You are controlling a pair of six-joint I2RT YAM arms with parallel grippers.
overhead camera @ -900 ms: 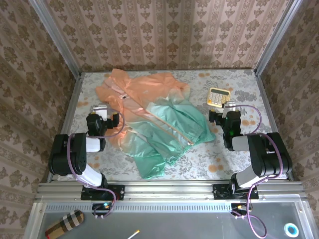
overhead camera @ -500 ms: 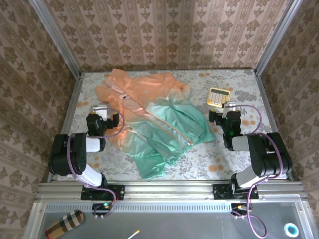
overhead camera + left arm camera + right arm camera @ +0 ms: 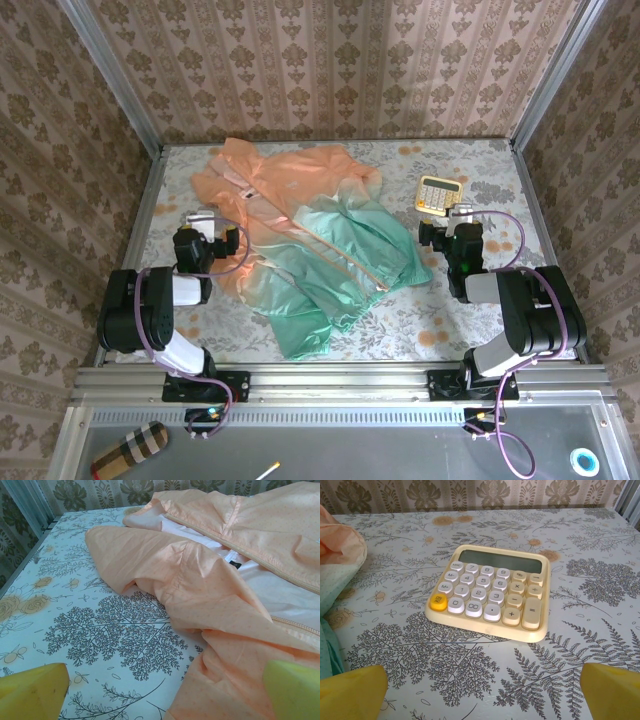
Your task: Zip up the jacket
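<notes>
Enclosure: walls in brown damask wallpaper [image 3: 330,70]. The tabletop [image 3: 455,312] is white, printed with dark trees and yellow flowers.

The large, thin, shiny hooded jacket [image 3: 310,240] lies crumpled across the middle of the tabletop on a diagonal. Its peach-orange hood and shoulders are at far left and its mint-green hem at near right. Its long front zipper [image 3: 352,258] runs along the same diagonal. In the left wrist view, white lining shows between the peach front edges, so the upper part at least reads as open. The slider is too small to make out.

A cream, rounded desk calculator [image 3: 492,592] with white keys and one orange key sits at far right. It is near the jacket's right edge but apart from it.

Left fingers [image 3: 31,692]: yellow, spread wide, nothing between them. They sit low over the tabletop at the jacket's left edge, with peach sleeve fabric just ahead.

Right fingers [image 3: 350,692]: yellow, likewise spread and empty. They face the calculator, with green fabric at their left.

Step in hand, as I judge it: the very start, with no contact with the garment.

The next move calls for:
- finding the slider and the hem end of the zipper;
- laying the two front edges side by side;
- having one arm pin the hem while the other draws the slider toward the hood.

The thin, slippery fabric will likely bunch unless held taut.
</notes>
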